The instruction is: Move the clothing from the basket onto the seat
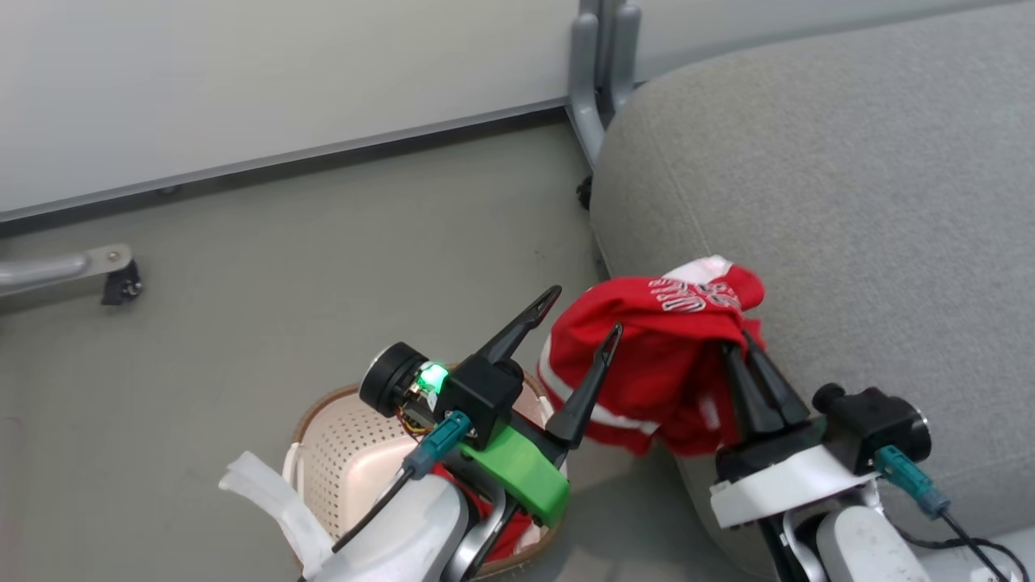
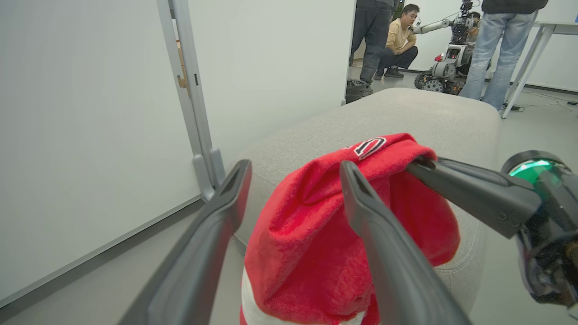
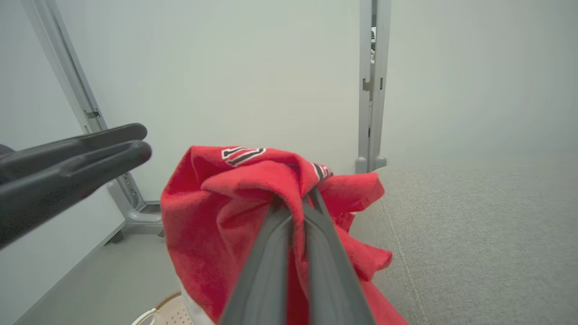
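Note:
A red piece of clothing (image 1: 647,356) with white lettering hangs over the front left corner of the grey seat (image 1: 849,202). My right gripper (image 1: 737,346) is shut on its upper fold, and the wrist view shows its fingers (image 3: 293,203) pinched into the cloth (image 3: 216,203). Just left of the garment, my left gripper (image 1: 585,311) stands open; one finger overlaps the fabric and nothing is held between them. Seen from the left wrist, the clothing (image 2: 316,234) hangs in front of the open fingers (image 2: 350,180). Below the left arm sits the cream basket (image 1: 340,453), with more red fabric (image 1: 517,541) in it.
A white wall panel (image 1: 242,81) runs behind the grey floor. A grey post with a caster foot (image 1: 594,97) stands by the seat's back corner, and another foot (image 1: 113,279) is at the far left. Several people and another robot (image 2: 445,63) are beyond the seat.

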`<state>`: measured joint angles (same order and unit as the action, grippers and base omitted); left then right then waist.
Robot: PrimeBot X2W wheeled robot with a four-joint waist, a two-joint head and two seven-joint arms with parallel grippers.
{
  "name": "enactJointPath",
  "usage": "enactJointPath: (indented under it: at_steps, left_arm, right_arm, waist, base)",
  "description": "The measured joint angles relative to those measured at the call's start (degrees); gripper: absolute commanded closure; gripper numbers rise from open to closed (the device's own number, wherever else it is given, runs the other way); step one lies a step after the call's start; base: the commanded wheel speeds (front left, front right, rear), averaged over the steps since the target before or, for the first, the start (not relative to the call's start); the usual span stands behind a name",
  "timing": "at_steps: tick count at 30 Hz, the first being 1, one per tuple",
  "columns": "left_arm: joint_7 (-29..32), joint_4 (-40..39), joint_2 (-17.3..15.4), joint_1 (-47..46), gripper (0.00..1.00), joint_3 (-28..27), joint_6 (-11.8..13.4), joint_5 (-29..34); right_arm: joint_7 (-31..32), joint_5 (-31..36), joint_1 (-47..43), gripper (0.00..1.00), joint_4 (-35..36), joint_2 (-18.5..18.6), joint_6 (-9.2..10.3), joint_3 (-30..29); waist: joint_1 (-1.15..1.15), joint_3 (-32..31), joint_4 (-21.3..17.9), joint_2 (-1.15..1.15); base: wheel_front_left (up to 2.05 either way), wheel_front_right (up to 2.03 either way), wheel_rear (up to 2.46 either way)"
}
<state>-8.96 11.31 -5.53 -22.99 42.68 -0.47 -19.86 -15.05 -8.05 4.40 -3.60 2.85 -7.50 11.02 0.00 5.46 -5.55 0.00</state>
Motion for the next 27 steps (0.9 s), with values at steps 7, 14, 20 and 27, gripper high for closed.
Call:
enactJointPath:
  at_steps: [7,14,20,27]
  left_arm:
    - [-1.2,-1.2,-0.8,-1.9,0.00,0.5,-0.6,1.5]
    - [-0.4,-1.7,-1.8,-3.5,0.00,1.3,-0.9,2.3]
    - [1.4,-3.5,-2.8,-5.7,0.00,2.0,-1.3,3.4]
    - [3.7,-7.2,-4.2,-9.8,0.00,2.9,-2.1,5.5]
  right_arm:
    - [0.0,-1.0,1.2,1.00,4.4,0.0,0.00,-2.8]
    - [0.0,-7.1,1.9,1.00,7.2,0.1,0.02,-5.3]
    - [0.0,-10.1,6.6,1.00,8.8,0.0,0.01,-7.6]
    - [0.0,-11.3,18.1,1.00,9.1,0.5,0.02,-16.5]
  waist:
    - [0.00,3.1,-4.6,0.00]
    - [0.00,6.9,-9.6,0.00]
    - [0.00,11.4,-12.3,0.00]
    - [0.00,18.2,-13.3,0.00]
  base:
    - [0.00,0.00,0.00]
    - [0.00,0.00,0.00]
    - [0.00,0.00,0.00]
    - [0.00,0.00,0.00]
